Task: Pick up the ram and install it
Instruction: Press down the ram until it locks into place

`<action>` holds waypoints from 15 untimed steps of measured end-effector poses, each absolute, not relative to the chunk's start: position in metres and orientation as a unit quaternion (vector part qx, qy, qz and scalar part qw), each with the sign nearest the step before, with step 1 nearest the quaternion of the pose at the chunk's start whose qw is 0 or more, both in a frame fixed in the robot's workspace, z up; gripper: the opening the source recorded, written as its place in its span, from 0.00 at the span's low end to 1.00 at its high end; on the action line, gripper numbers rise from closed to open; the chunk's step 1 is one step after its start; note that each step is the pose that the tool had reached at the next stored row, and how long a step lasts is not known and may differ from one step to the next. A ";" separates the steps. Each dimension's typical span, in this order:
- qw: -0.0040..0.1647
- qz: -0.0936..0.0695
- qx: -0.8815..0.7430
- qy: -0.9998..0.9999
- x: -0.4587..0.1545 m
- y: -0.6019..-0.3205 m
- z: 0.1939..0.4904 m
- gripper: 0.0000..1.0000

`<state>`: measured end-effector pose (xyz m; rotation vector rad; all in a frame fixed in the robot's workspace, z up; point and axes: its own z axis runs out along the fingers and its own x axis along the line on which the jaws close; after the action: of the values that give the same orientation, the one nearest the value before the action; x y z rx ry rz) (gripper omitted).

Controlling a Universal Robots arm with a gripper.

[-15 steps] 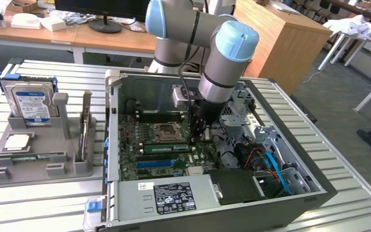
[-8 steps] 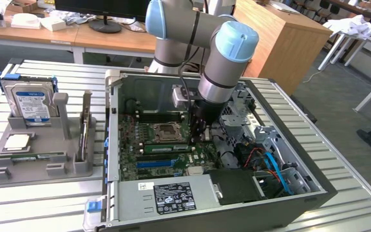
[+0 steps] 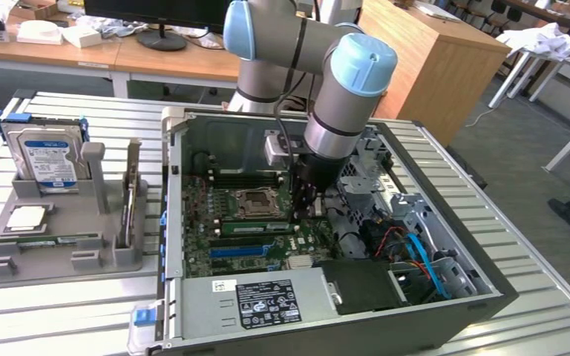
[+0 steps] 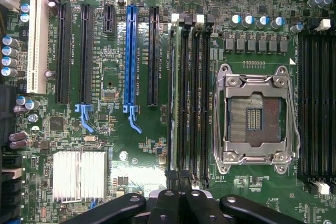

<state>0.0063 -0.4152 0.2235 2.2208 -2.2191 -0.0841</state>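
The ram [image 3: 255, 226], a long green stick with a white sticker, stands on edge in a memory slot of the motherboard inside the open computer case [image 3: 463, 297]. In the wrist view it is a thin pale edge [image 4: 171, 93] in the slot nearest the black expansion slots. My gripper [image 3: 310, 210] reaches down into the case beside the ram's end at the exterior view's right. The two black fingers [image 4: 169, 203] are pressed together at the end of the slot row, and the gripper [image 4: 178, 184] is shut with nothing between them.
A blue slot strip [image 4: 131, 56] and the metal CPU socket [image 4: 255, 116] flank the memory slots. Blue and red cables [image 3: 414, 248] lie at the case's right. A grey fixture [image 3: 62, 259] on the exterior view's left holds a hard drive [image 3: 47, 156] and another green stick [image 3: 53, 241].
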 end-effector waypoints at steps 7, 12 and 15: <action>0.000 -0.027 0.707 -0.707 0.006 -0.415 0.223 0.10; 0.001 -0.027 0.707 -0.707 0.006 -0.415 0.222 0.10; 0.000 -0.027 0.707 -0.707 0.006 -0.415 0.225 0.10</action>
<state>0.0063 -0.4150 0.2249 2.2213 -2.2201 -0.0854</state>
